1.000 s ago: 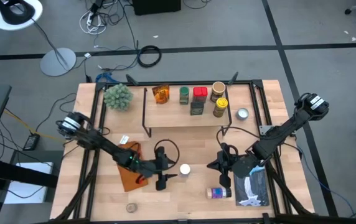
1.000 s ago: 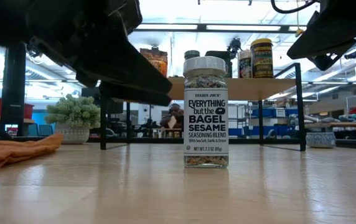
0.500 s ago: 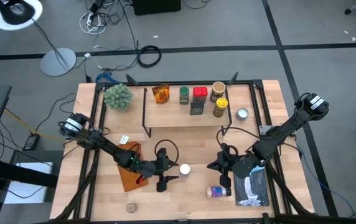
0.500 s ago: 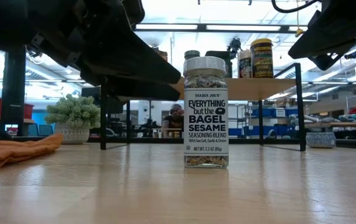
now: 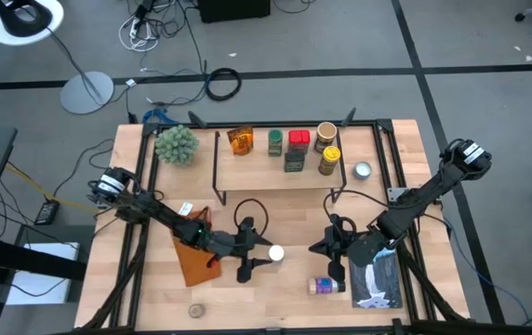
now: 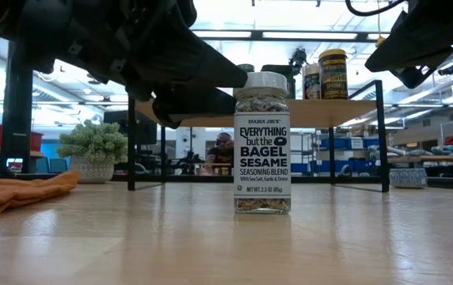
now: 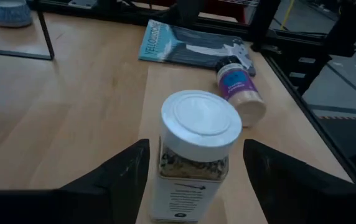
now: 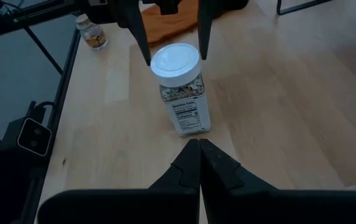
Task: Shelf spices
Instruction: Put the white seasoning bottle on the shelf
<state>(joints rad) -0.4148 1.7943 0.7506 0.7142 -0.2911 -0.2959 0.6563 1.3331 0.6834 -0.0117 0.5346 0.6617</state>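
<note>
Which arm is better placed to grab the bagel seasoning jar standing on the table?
The left. Its open claw already straddles the bagel seasoning jar, one finger on each side of it. The right claw is shut and sits back from the jar.

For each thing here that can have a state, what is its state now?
Left gripper: open, fingers either side of the bagel seasoning jar.
Right gripper: shut, empty, facing that jar.
Bagel seasoning jar: upright, lid on, not gripped.
Blue-labelled jar: lying on its side by the book.
Shelf: several jars upright on top.
</note>
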